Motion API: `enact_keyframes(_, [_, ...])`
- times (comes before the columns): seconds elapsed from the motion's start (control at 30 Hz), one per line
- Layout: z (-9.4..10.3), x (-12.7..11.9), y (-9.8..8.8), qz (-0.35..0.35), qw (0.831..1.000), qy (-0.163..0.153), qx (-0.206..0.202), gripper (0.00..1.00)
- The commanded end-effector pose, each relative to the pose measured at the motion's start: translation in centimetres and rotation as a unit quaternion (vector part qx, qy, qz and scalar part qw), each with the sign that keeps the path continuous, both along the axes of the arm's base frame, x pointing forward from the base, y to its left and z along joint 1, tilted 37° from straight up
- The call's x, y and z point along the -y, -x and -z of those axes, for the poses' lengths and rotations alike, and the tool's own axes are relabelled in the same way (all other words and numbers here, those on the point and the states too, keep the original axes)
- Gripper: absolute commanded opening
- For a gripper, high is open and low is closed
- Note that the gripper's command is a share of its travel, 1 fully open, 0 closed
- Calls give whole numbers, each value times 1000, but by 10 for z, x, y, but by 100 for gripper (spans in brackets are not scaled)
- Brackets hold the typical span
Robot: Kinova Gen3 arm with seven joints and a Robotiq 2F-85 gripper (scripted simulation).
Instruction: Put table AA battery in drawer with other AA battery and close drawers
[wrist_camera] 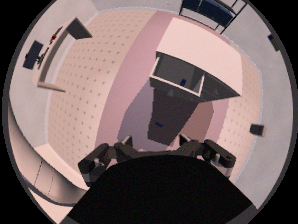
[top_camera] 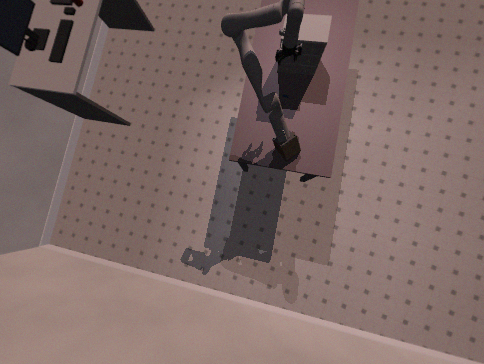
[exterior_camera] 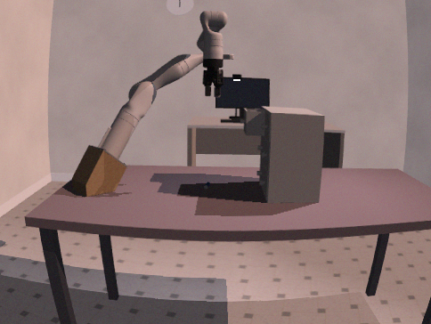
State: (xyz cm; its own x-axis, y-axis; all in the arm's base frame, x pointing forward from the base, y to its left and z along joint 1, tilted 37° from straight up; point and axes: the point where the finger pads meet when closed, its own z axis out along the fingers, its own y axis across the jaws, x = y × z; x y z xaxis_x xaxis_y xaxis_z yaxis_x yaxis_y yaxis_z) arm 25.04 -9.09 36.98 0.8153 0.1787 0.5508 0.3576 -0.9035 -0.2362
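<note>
The long pink table (top_camera: 317,142) (exterior_camera: 361,189) (wrist_camera: 134,62) bears a tall grey chest (top_camera: 317,29) (exterior_camera: 294,156) (wrist_camera: 202,45), its top drawer (top_camera: 311,56) (exterior_camera: 253,122) (wrist_camera: 176,85) out, a blue battery (wrist_camera: 183,82) inside. The black two-fingered gripper (top_camera: 289,52) (exterior_camera: 213,94) (wrist_camera: 155,140) hangs spread and unladen. The small dark-blue AA battery (top_camera: 285,96) (exterior_camera: 207,184) (wrist_camera: 158,124) lies on the table before the chest: probably stiff, fairly light, apt to roll; best pinched mid-length across its sides
</note>
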Motion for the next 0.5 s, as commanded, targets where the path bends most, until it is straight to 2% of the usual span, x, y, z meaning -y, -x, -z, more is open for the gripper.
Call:
enact_keyframes(0.0, [12,-6,-5,-20,1000,7,8,100])
enact_keyframes(0.4, [73,-24,-33,-132,987,70,63,100])
enact_keyframes(0.47, [73,-24,-33,-132,987,70,63,100])
